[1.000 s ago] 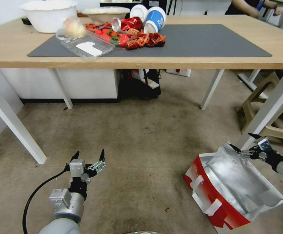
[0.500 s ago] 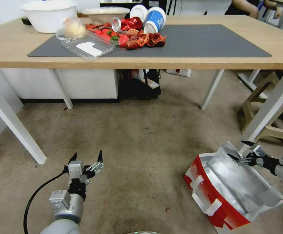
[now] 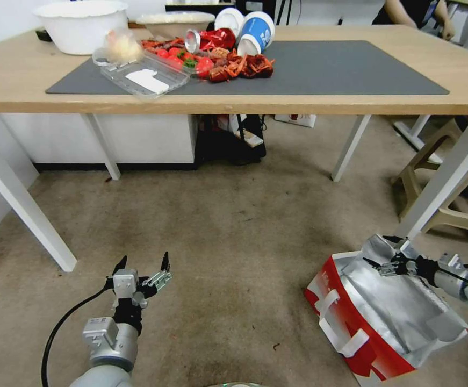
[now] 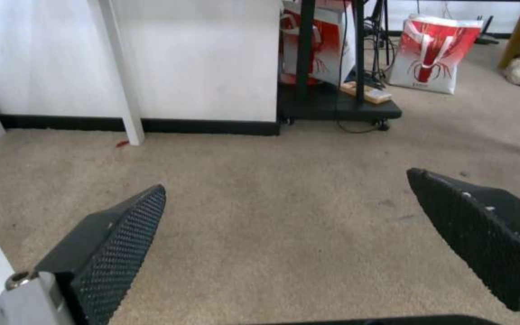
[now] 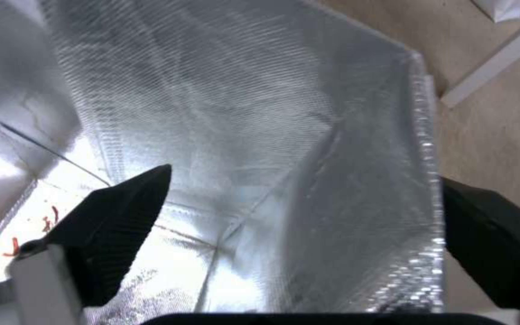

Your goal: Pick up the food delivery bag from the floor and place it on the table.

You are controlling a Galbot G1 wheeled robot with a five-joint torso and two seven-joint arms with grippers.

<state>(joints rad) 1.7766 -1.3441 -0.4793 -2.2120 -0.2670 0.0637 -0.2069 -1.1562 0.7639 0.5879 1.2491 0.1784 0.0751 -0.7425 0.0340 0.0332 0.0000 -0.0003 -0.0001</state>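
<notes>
The bag [image 3: 376,317] stands on the floor [image 3: 234,242], upright with its open mouth facing up, just beside a white leg of the tabletop [image 3: 352,102]. Its red-and-white side with the white strap handles [image 3: 341,328] faces the robot, and its crumpled silver lining [image 5: 260,113] stands exposed above that side.

The right hand [image 3: 387,252] is at the far upper rim of the bag, its fingers spread wide. In the right wrist view one finger [image 5: 122,212] sits over the foil interior and the other [image 5: 494,234] is outside the foil wall, so the rim runs between them; whether either finger touches the foil cannot be told.

The left hand [image 3: 143,264] hangs low over the floor, well apart from the bag on the robot's left side, its fingers wide and holding nothing. In its wrist view both fingers [image 4: 122,234] frame bare carpet.

Beyond the bag, the tabletop carries a dark grey mat [image 3: 325,67]. On the mat's far-left part, away from the bag, lie a clear plastic tray [image 3: 142,72], a heap of red crayfish and food scraps [image 3: 217,62], and tipped paper cups [image 3: 255,32], and off the mat's corner stands a white bowl [image 3: 80,24].
</notes>
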